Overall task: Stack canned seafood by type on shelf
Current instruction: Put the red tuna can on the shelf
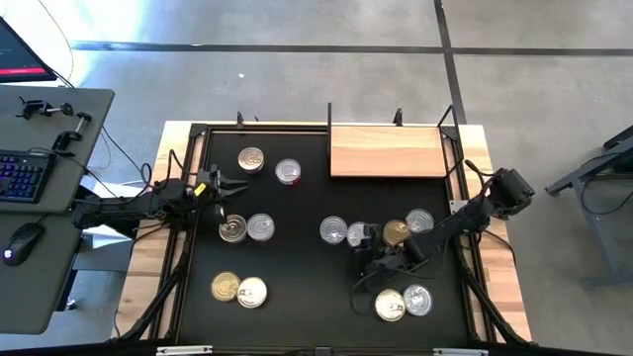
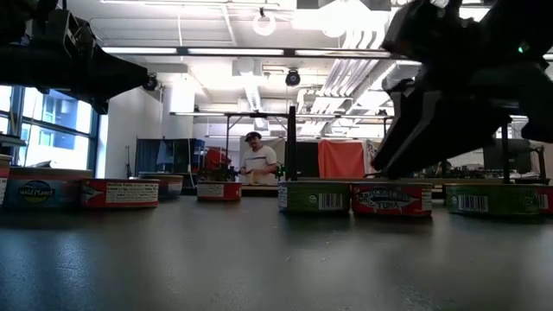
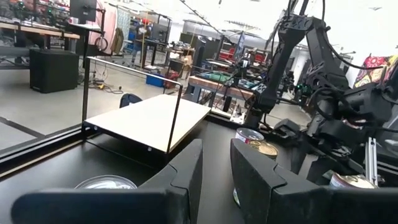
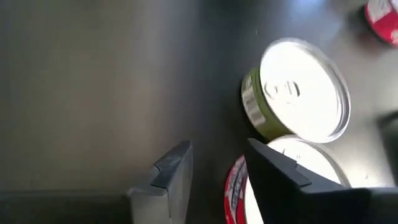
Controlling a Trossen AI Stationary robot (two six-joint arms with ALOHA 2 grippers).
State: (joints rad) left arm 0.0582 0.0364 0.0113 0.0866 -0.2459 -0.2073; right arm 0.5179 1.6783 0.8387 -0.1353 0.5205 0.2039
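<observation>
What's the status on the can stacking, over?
Right pincer open, low beside centre cans. Left pincer open, empty, over mat's left side. Shelf bare. Nothing blocking.

- A blue-labelled tin [image 2: 36, 190], leftmost in the low view, reads "Wild Planet".
- Barcodes show on the green tins [image 2: 314, 198] right of it; other labels are unreadable.

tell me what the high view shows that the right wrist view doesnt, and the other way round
Only the high view shows the empty shelf, the left tool parked by the left cans, and every can on the mat. Only the right wrist view shows label colours: a green-sided can and a red-sided can against one finger. Both show the right tool open, low over the mat.
</observation>
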